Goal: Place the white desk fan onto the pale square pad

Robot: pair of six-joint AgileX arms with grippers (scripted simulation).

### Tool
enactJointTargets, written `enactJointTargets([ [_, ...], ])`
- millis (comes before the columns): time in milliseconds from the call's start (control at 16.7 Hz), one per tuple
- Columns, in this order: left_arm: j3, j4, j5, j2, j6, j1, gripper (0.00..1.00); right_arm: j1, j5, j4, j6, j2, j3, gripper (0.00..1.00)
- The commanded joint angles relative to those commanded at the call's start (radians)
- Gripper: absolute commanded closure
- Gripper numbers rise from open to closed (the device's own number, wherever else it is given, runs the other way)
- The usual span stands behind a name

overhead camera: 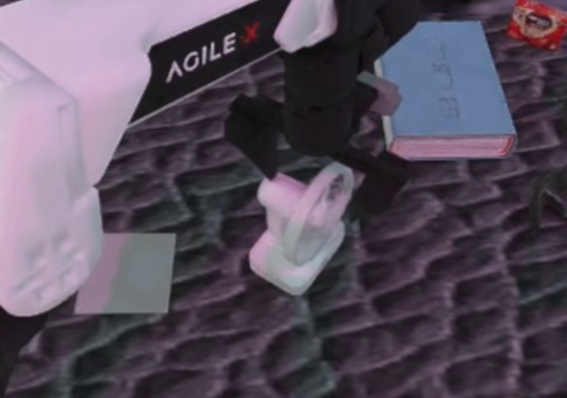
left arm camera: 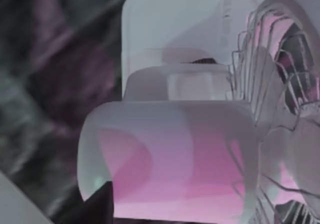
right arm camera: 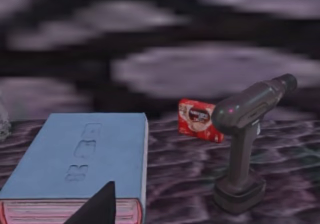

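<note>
Hovering over mid-table, your left gripper (overhead camera: 321,172) straddles the fan (overhead camera: 299,230), fingers spread wide on either side of its motor housing and, as far as the top view shows, not yet touching it. You see the fan upright on its base near the table's centre, well apart from the pad (overhead camera: 128,274), which lies flat toward the left edge. A blue book (overhead camera: 447,88) and a red packet (overhead camera: 536,21) sit toward the far right corner. Your right arm shows only through its wrist view, facing a drill (right arm camera: 245,139); its grip cannot be told.
</note>
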Motion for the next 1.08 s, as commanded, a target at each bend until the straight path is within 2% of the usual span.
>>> enactJointTargets([
  [180, 0.000, 0.000, 0.000, 0.000, 0.000, 0.000, 0.00, 0.000, 0.000, 0.000, 0.000, 0.000, 0.000, 0.00],
  [960, 0.000, 0.000, 0.000, 0.000, 0.000, 0.000, 0.98, 0.000, 0.000, 0.000, 0.000, 0.000, 0.000, 0.00],
  [1080, 0.000, 0.000, 0.000, 0.000, 0.000, 0.000, 1.00, 0.000, 0.000, 0.000, 0.000, 0.000, 0.000, 0.00],
])
